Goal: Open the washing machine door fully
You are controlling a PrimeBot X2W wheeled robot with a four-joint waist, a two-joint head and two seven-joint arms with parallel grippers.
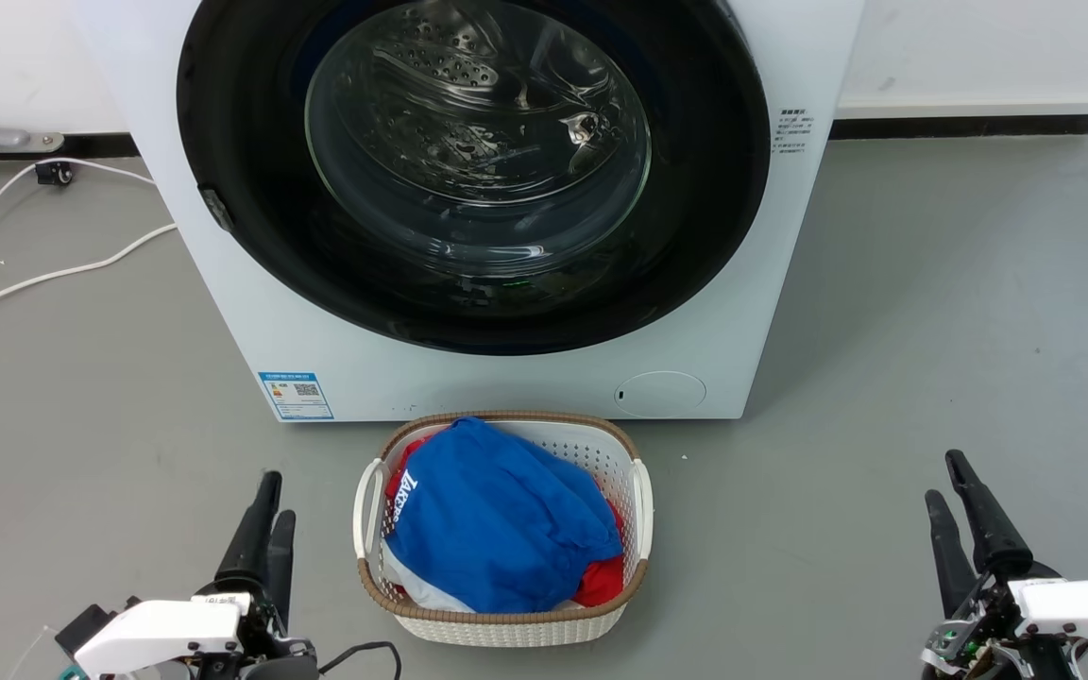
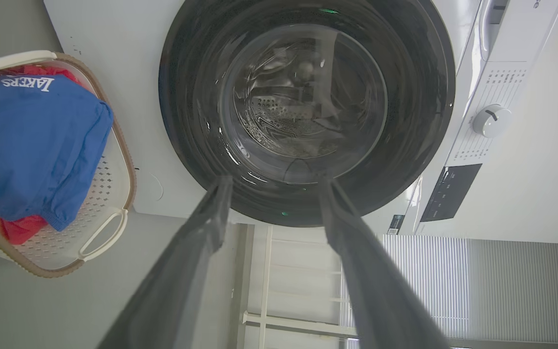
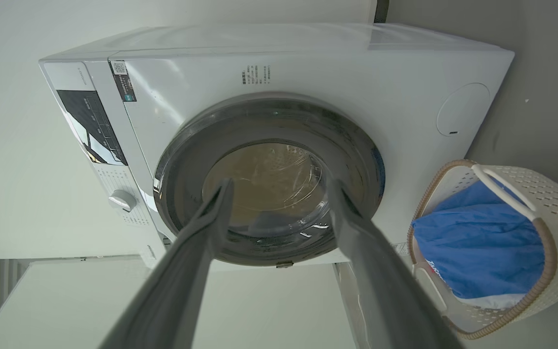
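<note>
Head view, from left to right: a white cable (image 1: 34, 274) trails over the grey floor (image 1: 931, 312). The left gripper (image 1: 277, 498) hovers low, well short of the washing machine (image 1: 506, 387). A blue label sticker (image 1: 297, 395) sits at the machine's lower left corner. The washing machine door (image 1: 473, 161) lies closed, flat against the front panel and facing the robot. It is round, so no long axis stands out. Its clear glass bowl bulges back into the perforated steel drum, and a small grey fitting (image 1: 215, 210) sits on its left rim.

Just in front of the machine stands a white laundry basket (image 1: 643, 491) with a brown woven rim. It holds a blue garment (image 1: 497, 519) over something red. A small round flap (image 1: 660, 394) marks the lower right of the panel. The right gripper (image 1: 943, 477) hovers near the right edge, also well away from the door.

Both wrist views show each gripper's two dark fingers spread apart with nothing between them, pointing towards the door. They also take in the control strip above it, with a white dial (image 2: 491, 119) and a black display (image 2: 453, 186). A white wall (image 1: 978, 47) with dark skirting runs behind the machine.
</note>
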